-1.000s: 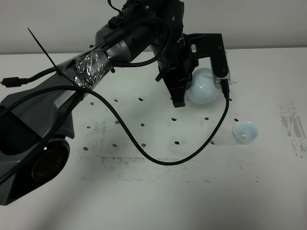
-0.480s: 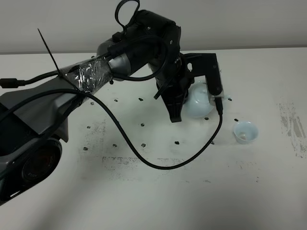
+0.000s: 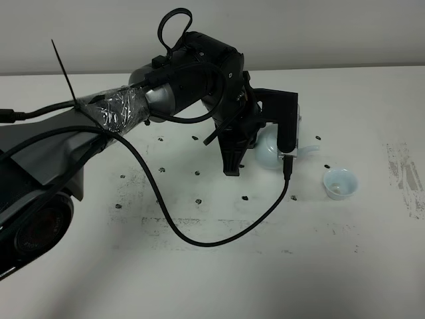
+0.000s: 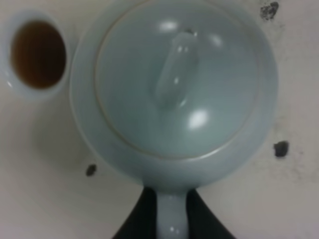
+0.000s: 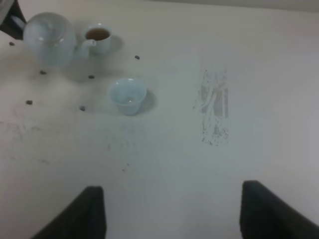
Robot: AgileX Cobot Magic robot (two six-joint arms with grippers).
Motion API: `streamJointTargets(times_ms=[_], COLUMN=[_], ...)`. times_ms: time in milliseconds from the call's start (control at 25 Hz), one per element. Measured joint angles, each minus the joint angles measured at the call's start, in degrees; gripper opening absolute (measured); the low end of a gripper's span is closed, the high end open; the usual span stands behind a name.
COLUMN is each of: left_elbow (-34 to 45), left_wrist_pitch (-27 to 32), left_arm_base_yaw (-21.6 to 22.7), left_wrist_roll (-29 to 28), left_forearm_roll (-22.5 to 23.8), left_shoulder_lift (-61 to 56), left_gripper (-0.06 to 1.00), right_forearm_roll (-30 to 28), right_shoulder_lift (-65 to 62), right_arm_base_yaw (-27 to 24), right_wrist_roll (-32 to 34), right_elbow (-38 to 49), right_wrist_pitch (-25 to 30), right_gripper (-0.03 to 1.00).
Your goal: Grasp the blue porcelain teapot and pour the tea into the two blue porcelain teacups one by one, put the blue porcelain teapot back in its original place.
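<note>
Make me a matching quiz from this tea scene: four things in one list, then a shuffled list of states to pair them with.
Things:
1. blue teapot
2. teacup next to the teapot
3. teacup standing apart
4. right pincer

States:
A. open, gripping nothing
B. holds brown tea
C. handle clamped in the left pincer
D. pale inside, no dark tea showing

Pairs: 1-C, 2-B, 3-D, 4-A
</note>
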Motion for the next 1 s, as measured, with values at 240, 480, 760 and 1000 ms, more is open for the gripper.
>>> streamJointTargets(times_ms=[240,480,760,1000], left_elbow=[0.0,0.0,0.0,0.0], left_wrist_pitch=[-2.7,-5.5,-8.8,-10.0], left_arm_base_yaw=[0.0,-0.5,-1.9,-2.4], left_wrist_roll=[5.5,6.2,6.4,8.2], left_forearm_roll=[0.0,2.1,5.3,6.5], left_shoulder_lift=[0.0,0.0,0.0,0.0], left_gripper=[0.04,0.04,0.04,0.04], right_forearm_roll=[0.0,0.0,0.0,0.0], right_shoulder_lift=[0.0,0.0,0.0,0.0], right_arm_base_yaw=[0.0,0.0,0.0,0.0], right_wrist_roll=[0.0,0.0,0.0,0.0], right_elbow=[0.0,0.0,0.0,0.0], right_wrist_pitch=[0.0,0.0,0.0,0.0], right_gripper=[0.59,0.59,0.59,0.59])
